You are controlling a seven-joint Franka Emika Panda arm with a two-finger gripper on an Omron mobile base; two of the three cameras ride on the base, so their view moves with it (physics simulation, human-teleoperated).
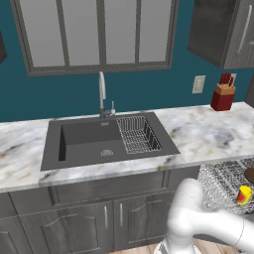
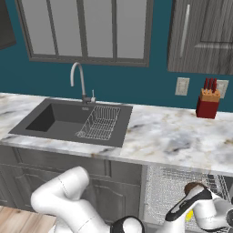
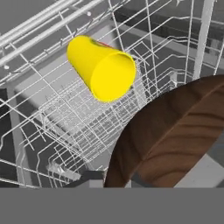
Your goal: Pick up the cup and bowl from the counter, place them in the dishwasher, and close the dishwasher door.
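Yellow against silver wire, the cup [image 3: 103,67] is seen lying on its side in the dishwasher [image 1: 224,184] rack, pulled out below the counter [image 2: 182,136] edge. The dark brown bowl [image 3: 175,140] is shown close before the hand camera, beside the cup, cut off by the frame. The gripper [image 2: 191,207] is poised over the rack; whether it grips the bowl cannot be told.

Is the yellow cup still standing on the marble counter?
No, the cup lies on its side inside the dishwasher's wire rack, not on the counter.
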